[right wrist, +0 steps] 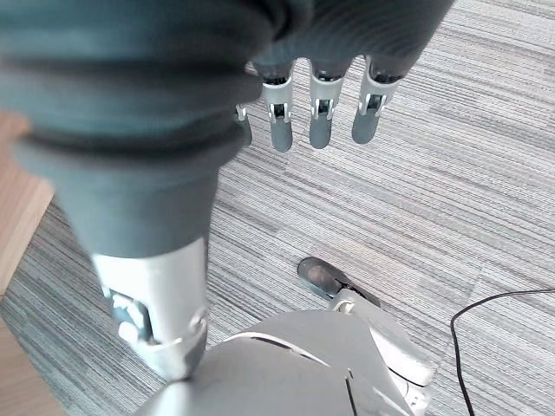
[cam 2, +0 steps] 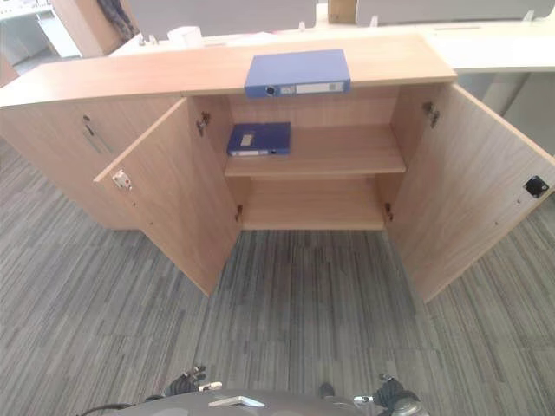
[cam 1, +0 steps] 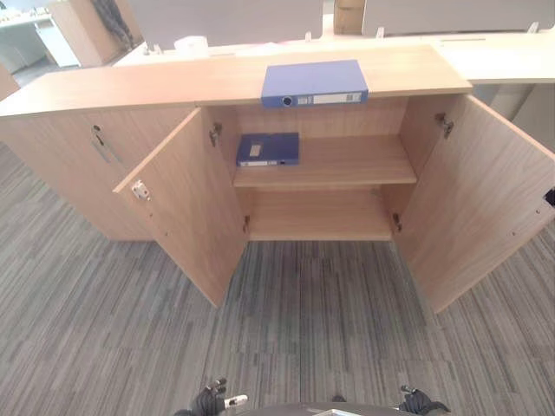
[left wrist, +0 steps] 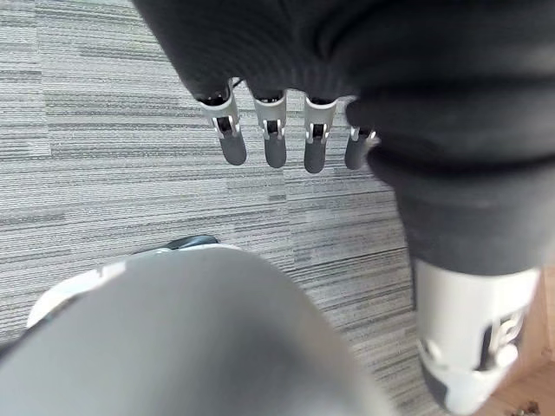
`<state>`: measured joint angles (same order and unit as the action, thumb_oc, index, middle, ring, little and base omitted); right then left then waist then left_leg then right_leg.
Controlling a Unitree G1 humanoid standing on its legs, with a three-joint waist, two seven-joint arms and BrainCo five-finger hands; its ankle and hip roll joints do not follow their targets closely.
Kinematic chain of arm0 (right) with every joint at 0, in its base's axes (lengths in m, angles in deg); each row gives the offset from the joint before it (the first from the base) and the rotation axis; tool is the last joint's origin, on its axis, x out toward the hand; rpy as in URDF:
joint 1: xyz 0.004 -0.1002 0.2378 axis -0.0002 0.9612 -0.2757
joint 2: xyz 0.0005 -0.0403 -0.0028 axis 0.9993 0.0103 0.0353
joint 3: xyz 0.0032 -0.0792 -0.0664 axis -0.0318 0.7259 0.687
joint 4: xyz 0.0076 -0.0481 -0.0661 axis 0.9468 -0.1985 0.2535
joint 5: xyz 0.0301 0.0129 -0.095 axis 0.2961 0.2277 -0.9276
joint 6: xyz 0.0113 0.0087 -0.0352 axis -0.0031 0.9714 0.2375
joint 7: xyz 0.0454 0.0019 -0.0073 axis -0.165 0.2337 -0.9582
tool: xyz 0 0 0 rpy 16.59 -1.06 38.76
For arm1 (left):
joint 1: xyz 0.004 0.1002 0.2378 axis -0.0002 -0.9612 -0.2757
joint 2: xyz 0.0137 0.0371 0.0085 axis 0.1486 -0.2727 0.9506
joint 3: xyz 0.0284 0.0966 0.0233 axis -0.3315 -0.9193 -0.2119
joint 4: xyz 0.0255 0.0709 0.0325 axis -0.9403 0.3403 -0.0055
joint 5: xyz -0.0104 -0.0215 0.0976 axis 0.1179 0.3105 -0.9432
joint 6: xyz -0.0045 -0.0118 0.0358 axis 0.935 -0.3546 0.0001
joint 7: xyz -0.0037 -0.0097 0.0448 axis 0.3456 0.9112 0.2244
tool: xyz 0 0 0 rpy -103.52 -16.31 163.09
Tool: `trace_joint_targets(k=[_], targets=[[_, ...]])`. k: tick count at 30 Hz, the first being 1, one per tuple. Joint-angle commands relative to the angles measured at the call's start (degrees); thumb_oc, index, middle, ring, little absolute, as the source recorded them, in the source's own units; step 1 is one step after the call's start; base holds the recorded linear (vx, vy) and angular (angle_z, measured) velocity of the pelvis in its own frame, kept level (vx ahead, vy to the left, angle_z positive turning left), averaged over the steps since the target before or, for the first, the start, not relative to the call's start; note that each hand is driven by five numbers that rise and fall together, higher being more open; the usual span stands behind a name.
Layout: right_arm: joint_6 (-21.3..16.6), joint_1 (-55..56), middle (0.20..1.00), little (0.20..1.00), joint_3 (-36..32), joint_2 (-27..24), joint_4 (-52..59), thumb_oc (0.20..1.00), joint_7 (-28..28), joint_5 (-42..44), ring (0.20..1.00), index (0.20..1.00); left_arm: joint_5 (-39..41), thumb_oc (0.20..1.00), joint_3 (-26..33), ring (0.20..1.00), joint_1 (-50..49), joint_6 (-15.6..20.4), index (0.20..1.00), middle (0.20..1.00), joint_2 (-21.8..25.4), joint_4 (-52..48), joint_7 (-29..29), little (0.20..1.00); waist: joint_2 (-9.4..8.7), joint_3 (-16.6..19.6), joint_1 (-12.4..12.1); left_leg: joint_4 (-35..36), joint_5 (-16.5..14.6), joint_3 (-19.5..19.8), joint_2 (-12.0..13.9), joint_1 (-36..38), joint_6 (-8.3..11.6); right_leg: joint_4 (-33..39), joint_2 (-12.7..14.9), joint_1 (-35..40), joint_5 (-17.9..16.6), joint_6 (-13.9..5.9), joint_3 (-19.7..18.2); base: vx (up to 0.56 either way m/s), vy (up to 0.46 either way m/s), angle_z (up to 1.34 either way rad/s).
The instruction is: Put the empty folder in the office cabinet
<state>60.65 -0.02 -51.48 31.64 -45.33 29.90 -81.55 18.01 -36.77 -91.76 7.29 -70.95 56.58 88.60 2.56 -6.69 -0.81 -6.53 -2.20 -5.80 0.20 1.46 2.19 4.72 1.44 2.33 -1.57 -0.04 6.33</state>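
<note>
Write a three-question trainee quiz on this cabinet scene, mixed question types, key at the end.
1. True or false: both doors of the office cabinet stand open.
2. Where does the larger blue folder lie? A) on the cabinet top B) on the lower shelf C) on the carpet
3. Fill in: the smaller blue folder lies on the ___ shelf.

The left hand and right hand hang open over the carpet.

Key: 1 true; 2 A; 3 upper

2 blue folders [cam 1: 314, 82]; 1 cabinet [cam 1: 338, 165]; 2 hands [cam 1: 210, 400].
</note>
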Motion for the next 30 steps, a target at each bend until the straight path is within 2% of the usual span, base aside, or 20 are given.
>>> trace_joint_targets(k=[1,2,3,5,6,7,9,11,14,17,18,19,22,23,24,26,27,28,29,30], targets=[[0.4,-1.1,1.0,1.0,2.6,-4.5,-0.6,1.0,0.1,-1.1,1.0,1.0,2.3,1.0,-1.4,1.0,-0.4,0.0,1.0,1.0,1.5,-3.7,0.3,1.0,0.05,-2.6,-0.6,-17.6,6.7,1.3,3.1,-13.4,2.8,-1.8,0.7,2.8,2.8,-1.17,0.9,-0.02,-0.055,-0.22],[0.5,-1.7,1.0,1.0,2.1,-5.4,-0.7,1.0,0.2,-0.9,1.0,1.0,1.7,1.0,-2.2,1.0,-1.2,-0.2,1.0,1.0,2.3,-4.5,0.9,1.0,-0.14,-3.8,-0.7,-20.9,9.3,0.9,4.8,-18.5,2.75,-1.7,1.1,3.0,3.4,-0.86,1.5,0.02,-0.05,-0.3],[0.5,-1.6,1.0,1.0,1.9,-5.7,-0.6,1.0,0.3,-0.9,1.0,1.0,1.4,1.0,-2.2,1.0,-2.0,-0.5,1.0,1.0,2.7,-4.6,1.3,1.0,-0.04,-3.9,-1.1,-19.4,9.4,-0.2,5.8,-19.7,2.34,-1.8,1.2,3.3,3.9,-0.85,1.4,0.11,-0.02,-0.18],[0.4,-1.6,1.0,1.0,1.6,-6.6,0.4,1.0,0.2,-0.6,1.0,1.0,0.8,1.0,-2.4,1.0,-4.4,-0.8,1.0,1.0,3.3,-5.3,2.3,1.0,0.94,-3.9,-1.8,-11.6,10.6,-1.3,7.1,-20.8,1.8,-1.7,0.8,4.1,4.7,-1.23,0.6,0.2,0.087,0.02],[0.4,-1.4,1.0,1.0,1.5,-6.9,0.6,1.0,0.1,-0.4,1.0,1.0,-2.2,1.0,-2.4,1.0,-4.2,-1.1,1.0,1.0,1.6,0.0,2.2,1.0,1.38,-4.1,-2.5,-6.9,13.4,-1.2,7.4,-21.0,2.34,-1.6,0.4,4.5,5.2,-1.31,0.2,0.23,0.082,-0.02],[0.0,-1.2,1.0,1.0,1.3,-6.9,1.4,1.0,0.5,0.4,1.0,1.0,-6.6,1.0,-3.0,1.0,-4.0,0.1,1.0,1.0,0.8,4.2,1.4,1.0,1.82,-4.6,-3.2,-2.1,16.4,-0.9,7.5,-22.2,2.98,-1.7,0.0,5.3,6.0,-1.3,-0.2,0.22,0.043,-0.07],[-0.7,-1.2,1.0,1.0,1.2,-6.8,2.4,1.0,0.7,1.7,1.0,1.0,-12.0,1.0,-2.1,1.0,-2.3,1.5,1.0,1.0,-1.3,13.8,-0.5,1.0,1.71,-5.8,-4.1,4.8,18.4,-1.4,7.9,-24.5,3.91,-1.9,0.1,7.0,7.5,-1.28,-0.4,0.21,0.021,0.06],[-1.0,-1.5,1.0,1.0,1.1,-6.5,2.7,1.0,1.0,2.5,1.0,1.0,-14.8,1.0,0.4,1.0,0.2,2.6,1.0,1.0,-3.0,21.6,-3.3,1.0,1.81,-6.1,-4.2,9.3,18.9,-4.4,8.6,-24.2,4.13,-2.2,-0.1,8.8,9.0,-1.47,-0.4,0.23,0.042,0.05],[-1.0,-1.2,1.0,1.0,1.2,-5.9,3.0,1.0,0.8,3.0,1.0,1.0,-15.2,1.0,2.9,1.0,1.6,2.9,1.0,1.0,-4.1,25.2,-4.6,1.0,2.18,-5.0,-4.5,10.4,19.2,-5.7,9.7,-23.4,4.37,-2.2,-1.0,10.8,10.5,-1.89,-1.8,0.25,0.06,-0.18],[-1.3,-0.4,1.0,1.0,1.6,-5.0,5.2,1.0,0.5,3.2,1.0,1.0,-15.4,1.0,6.3,1.0,3.5,3.6,1.0,1.0,-3.7,27.6,-7.1,1.0,2.21,-1.8,-5.5,10.4,21.8,-5.0,11.8,-22.0,5.62,-1.7,-0.9,15.5,13.7,-2.2,-6.8,0.49,0.175,-0.46],[-1.3,-0.3,1.0,1.0,1.6,-4.9,5.2,1.0,0.5,3.2,1.0,1.0,-15.5,1.0,6.3,1.0,3.5,3.6,1.0,1.0,-3.7,27.6,-7.1,1.0,2.1,-1.9,-5.5,10.4,21.8,-5.1,11.7,-21.9,5.63,-1.7,-0.8,15.5,13.8,-2.21,-6.9,0.55,0.236,-0.61],[-1.4,0.3,1.0,1.0,1.9,-4.3,6.5,1.0,0.2,2.6,1.0,1.0,-15.5,1.0,7.2,1.0,4.7,3.8,1.0,1.0,-2.8,27.6,-7.7,1.0,0.99,-0.7,-5.8,9.8,22.1,-4.8,11.7,-21.3,5.32,-1.9,0.6,16.9,14.3,-3.2,-7.8,0.3,0.125,-0.3],[-1.3,0.3,1.0,1.0,1.9,-4.2,6.5,1.0,0.2,2.6,1.0,1.0,-15.5,1.0,7.2,1.0,4.7,3.8,1.0,1.0,-2.7,27.6,-7.7,1.0,0.84,-0.7,-5.8,9.8,22.1,-4.9,11.6,-21.3,5.32,-1.9,0.7,16.9,14.4,-3.23,-7.8,0.2,0.092,-0.62],[-1.2,0.7,1.0,1.0,2.5,-3.6,7.4,1.0,-0.2,1.8,1.0,1.0,-15.5,1.0,7.5,1.0,5.6,3.8,1.0,1.0,-1.8,27.7,-7.8,1.0,-0.84,0.3,-6.1,8.6,21.6,-5.6,11.2,-21.1,4.66,-2.6,2.7,17.3,14.2,-4.37,-8.2,0.56,0.274,-0.47],[-1.3,0.7,1.0,1.0,2.8,-2.9,7.6,1.0,-0.3,1.6,1.0,1.0,-15.2,1.0,7.6,1.0,6.4,3.9,1.0,1.0,-1.2,27.9,-8.1,1.0,-2.63,1.4,-6.3,6.3,19.8,-5.8,9.9,-21.5,3.53,-4.5,4.8,16.3,12.2,-5.94,-8.1,0.56,0.274,-0.47],[-1.3,0.7,1.0,1.0,2.8,-2.9,7.6,1.0,-0.3,1.6,1.0,1.0,-15.2,1.0,7.6,1.0,6.4,3.9,1.0,1.0,-1.2,27.9,-8.1,1.0,-2.63,1.4,-6.3,6.3,19.8,-5.8,9.9,-21.5,3.53,-4.5,4.8,16.3,12.2,-5.94,-8.1,0.19,0.094,-0.29],[-1.4,0.4,1.0,1.0,3.1,-2.6,7.5,1.0,-0.3,1.6,1.0,1.0,-15.0,1.0,7.7,1.0,6.9,3.8,1.0,1.0,-0.8,28.2,-8.1,1.0,-3.77,1.8,-6.6,5.4,18.5,-6.0,8.8,-21.8,2.58,-5.8,5.8,15.5,9.5,-6.86,-8.6,0.4,0.25,-0.36],[-1.6,-1.7,1.0,1.0,4.0,-1.4,7.1,1.0,-0.4,1.8,1.0,1.0,-14.8,1.0,7.5,1.0,8.2,3.8,1.0,1.0,-0.1,28.7,-8.2,1.0,-5.9,2.3,-7.2,3.0,14.3,-6.3,5.9,-21.6,0.07,-12.8,7.6,12.1,1.1,-8.51,-9.3,0.4,0.25,-0.36],[-1.6,-1.7,1.0,1.0,4.0,-1.4,7.1,1.0,-0.4,1.8,1.0,1.0,-14.8,1.0,7.5,1.0,8.2,3.8,1.0,1.0,-0.1,28.7,-8.2,1.0,-5.9,2.3,-7.2,3.0,14.3,-6.3,5.9,-21.6,0.07,-12.8,7.6,12.1,1.1,-8.51,-9.3,0.34,0.245,0.04],[-1.8,-2.6,1.0,1.0,4.3,-1.2,7.4,1.0,-0.2,1.8,1.0,1.0,-15.0,1.0,7.5,1.0,8.6,3.7,1.0,1.0,0.1,28.8,-8.4,1.0,-6.45,2.0,-7.0,2.8,12.8,-6.6,4.7,-20.8,-0.75,-16.1,8.0,10.7,-2.0,-9.12,-9.2,0.07,0.062,-0.03]])
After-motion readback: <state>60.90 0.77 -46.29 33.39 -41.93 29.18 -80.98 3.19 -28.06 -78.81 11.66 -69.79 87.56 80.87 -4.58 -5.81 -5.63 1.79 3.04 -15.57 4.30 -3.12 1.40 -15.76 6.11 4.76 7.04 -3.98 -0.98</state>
